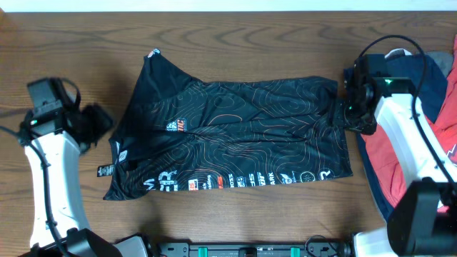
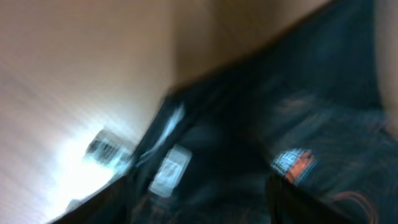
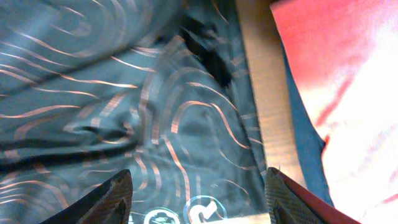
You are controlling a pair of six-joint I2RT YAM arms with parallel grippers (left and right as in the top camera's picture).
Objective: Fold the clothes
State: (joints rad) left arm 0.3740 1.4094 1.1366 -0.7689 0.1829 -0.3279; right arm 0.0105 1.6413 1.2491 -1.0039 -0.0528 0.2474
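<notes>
The thin black polyester jersey with fine wavy copper contour lines (image 1: pixel 235 135) lies spread across the middle of the brown wood-grain desk (image 1: pixel 235 36), long side running left to right, a row of small colourful sponsor logos (image 1: pixel 235 180) along its near hem and small white labels (image 1: pixel 118 150) at its left end. It looks laid out and roughly flattened, with ripples near the right end; no compact fold shows, so I judge the task early. The jersey's folds are all to come, and the rumpled heap of red-and-navy garments (image 1: pixel 377 171) at the desk's right end is untouched.

The right tool (image 1: pixel 355 107) hangs over the jersey's right edge; in the right wrist view its fingers (image 3: pixel 115 199) stand wide apart with cloth beneath and nothing between them. The left tool (image 1: pixel 96 125) sits just off the jersey's left end; its wrist view is smeared, but its fingers are wide open.

Only a narrow strip of bare wood parts the jersey's right edge from the heap, so a pull that way risks snagging it; the far side offers a broad bare band; the near hem also has a band of bare wood before it, leaving some slack there.
</notes>
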